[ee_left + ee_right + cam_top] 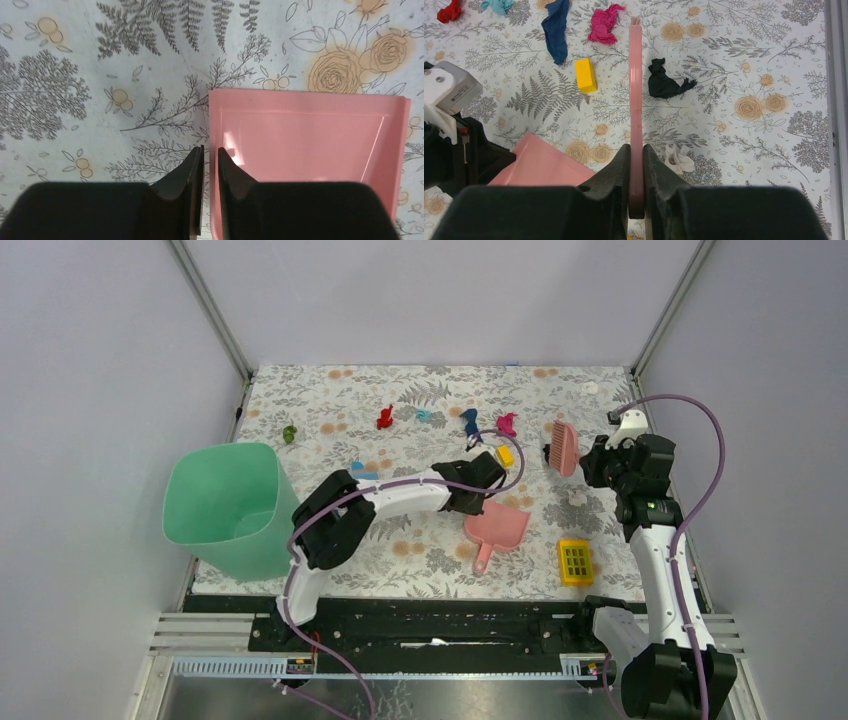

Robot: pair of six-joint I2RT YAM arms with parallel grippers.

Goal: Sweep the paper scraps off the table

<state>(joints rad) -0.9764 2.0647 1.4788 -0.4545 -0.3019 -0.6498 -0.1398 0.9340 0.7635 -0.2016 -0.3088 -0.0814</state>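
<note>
Paper scraps lie across the far half of the table [420, 555]: green [289, 433], red [385, 418], teal [424, 416], navy [470, 424], magenta [507, 424]. The right wrist view shows navy [556, 27], magenta [604, 22], a black scrap [664, 84] and a white one [679, 159]. My left gripper [487, 498] [210, 148] is closed narrowly over the left wall of the pink dustpan [497, 527] [300, 145], which lies flat. My right gripper [597, 462] [636, 146] is shut on the pink brush [564, 447] [636, 90], held above the table beside the magenta scrap.
A green bin [225, 505] stands at the left edge. A small yellow block [505, 455] [585, 75] lies by the dustpan. A yellow block with a grid of holes [575, 562] sits at the front right. A black rail [430, 625] runs along the near edge.
</note>
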